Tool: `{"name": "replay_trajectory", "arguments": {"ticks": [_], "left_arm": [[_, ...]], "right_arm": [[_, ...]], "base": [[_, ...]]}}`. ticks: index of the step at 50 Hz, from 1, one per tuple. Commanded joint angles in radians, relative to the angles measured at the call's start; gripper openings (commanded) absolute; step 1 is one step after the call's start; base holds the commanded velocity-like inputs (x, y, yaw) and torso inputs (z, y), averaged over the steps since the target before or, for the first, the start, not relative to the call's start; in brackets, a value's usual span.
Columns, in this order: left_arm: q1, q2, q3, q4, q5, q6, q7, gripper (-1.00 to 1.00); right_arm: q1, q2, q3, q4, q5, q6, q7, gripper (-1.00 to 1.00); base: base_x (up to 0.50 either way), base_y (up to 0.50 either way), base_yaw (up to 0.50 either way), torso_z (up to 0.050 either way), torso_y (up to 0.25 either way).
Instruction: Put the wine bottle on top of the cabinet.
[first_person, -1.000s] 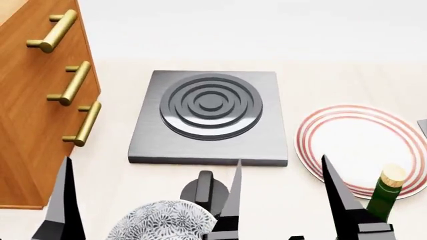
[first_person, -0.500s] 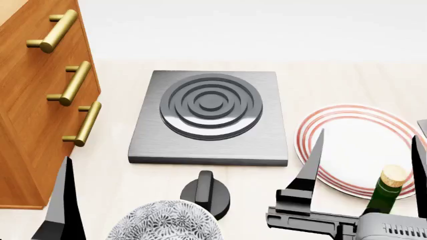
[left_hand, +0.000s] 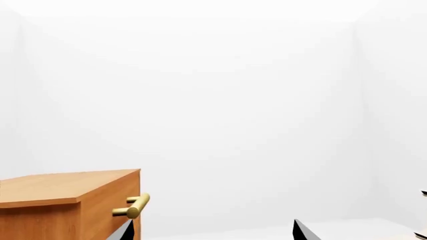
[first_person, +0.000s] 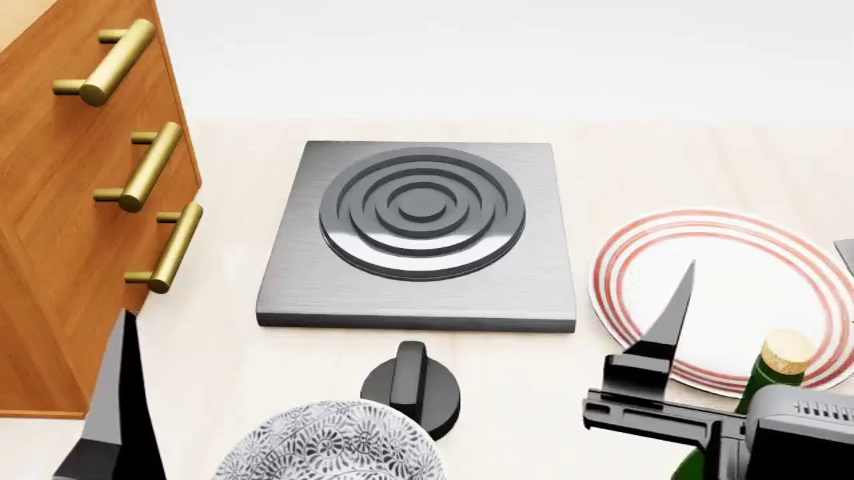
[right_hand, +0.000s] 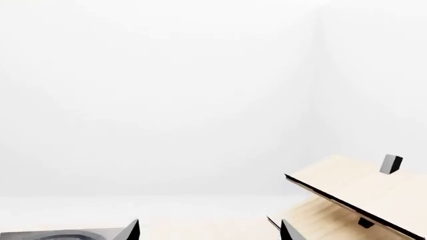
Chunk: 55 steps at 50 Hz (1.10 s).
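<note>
Black jaws of the right gripper (right_hand: 208, 231) spread wide apart, two tips showing in the right wrist view with nothing between them. Only one of its fingers (first_person: 674, 305) in the head view, pointing away over the table (first_person: 627, 160).

One wine bottle (first_person: 765, 388), dark green with one tan cork (first_person: 787, 350). Upright toward the table's near right corner, neck and cork rising just past the right gripper's body, on the outer side of the one visible finger. Lower part hidden behind that body. Not seen in either wrist view, so no telling whether between the jaws; not clamped, given the open gap.

Jaws of the left gripper (left_hand: 213, 233) likewise apart, two dark tips in the left wrist view, empty between them.

One white plate (first_person: 727, 235) with red rings, flat on the table directly beyond the bottle. One patterned bowl (first_person: 327, 445) at the near edge, between the two arms. One black knob (first_person: 411, 388) just behind the bowl. One square grey hob (first_person: 420, 225) with concentric rings at the table's middle.

One orange-brown cabinet (first_person: 60, 210) along the left edge, well apart from the bottle. Three brass bar handles (first_person: 140, 165) counted on its front. Top bare where the left wrist view shows it.

One pale slanted rack (right_hand: 353, 192) in the right wrist view, with one small grey block (right_hand: 390, 163) on it.
</note>
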Motion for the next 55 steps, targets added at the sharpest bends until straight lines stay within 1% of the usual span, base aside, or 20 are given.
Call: {"name": "replay_trajectory", "arguments": {"ticks": [1,26,37,38,55], "left_arm": [[-0.003,-0.010,0.000,0.003,-0.009,0.000,-0.013,1.00],[-0.008,-0.030,0.017,-0.004,-0.018,0.008,-0.034,1.00],[-0.011,-0.039,0.020,-0.001,-0.024,0.008,-0.046,1.00],[-0.012,-0.040,0.021,0.001,-0.025,0.006,-0.047,1.00],[-0.016,-0.052,0.031,-0.005,-0.034,0.016,-0.061,1.00]], "right_arm": [[-0.022,-0.019,-0.007,0.111,-0.007,-0.085,-0.005,1.00],[-0.074,-0.031,0.023,0.182,0.008,-0.163,0.008,1.00],[-0.076,-0.030,0.019,0.181,0.011,-0.164,0.012,1.00],[-0.077,-0.031,0.019,0.182,0.013,-0.167,0.011,-1.00],[-0.078,-0.030,0.013,0.185,0.015,-0.171,0.019,-1.00]], "base": [[0.00,0.00,0.00,0.000,0.000],[0.00,0.00,0.00,0.000,0.000],[0.00,0.00,0.00,0.000,0.000],[0.00,0.00,0.00,0.000,0.000],[0.00,0.00,0.00,0.000,0.000]]}}
